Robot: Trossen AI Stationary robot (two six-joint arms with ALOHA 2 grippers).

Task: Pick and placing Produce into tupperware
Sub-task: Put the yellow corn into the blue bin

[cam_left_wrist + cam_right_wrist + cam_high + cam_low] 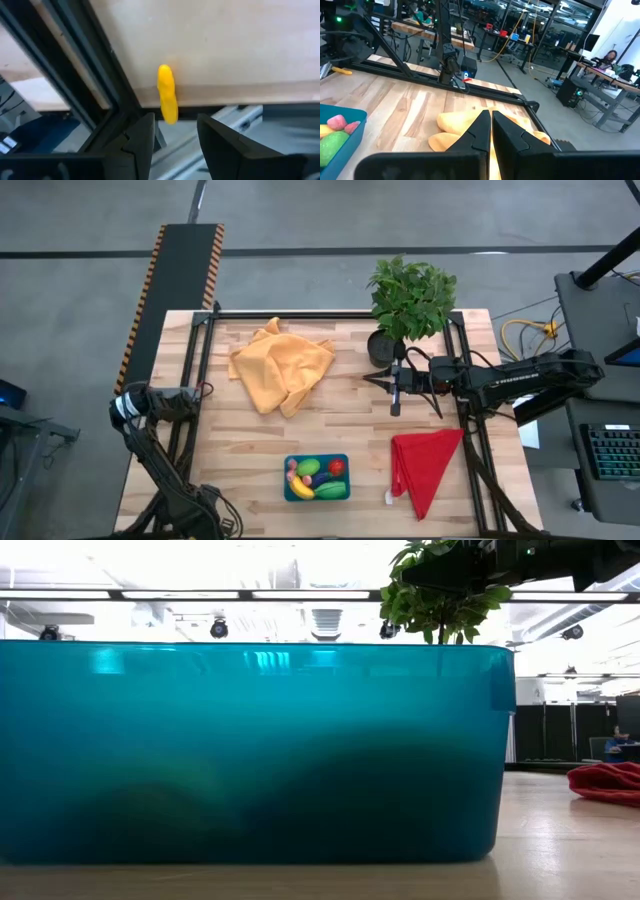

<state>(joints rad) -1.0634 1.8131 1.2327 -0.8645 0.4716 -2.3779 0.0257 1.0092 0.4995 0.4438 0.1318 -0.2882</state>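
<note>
Tupperware (316,478) sat at the table's (340,425) near edge, produce (318,474) inside. Red cloth (423,465) lay beside it; orange cloth (279,364) and plant (411,299) beyond. Left gripper (174,132), fingers spread, waited off its left. Right gripper (396,406), pressed together, hovered beyond, near the plant.

One blue container (288,491) is seen on the wooden surface (340,425), and at least six toy pieces can be counted in it from above: a banana (300,486), a red tomato (336,467), two green pieces (309,468), a dark purple piece and a small pink bit (292,465). One further yellow piece (167,93) is seen at the surface's edge. Two cloths are counted, one orange (279,364) and one red (423,464). One potted plant (410,300) is present. Two arms are seen, each with one gripper, the left (175,127) and the right (395,380).
</note>
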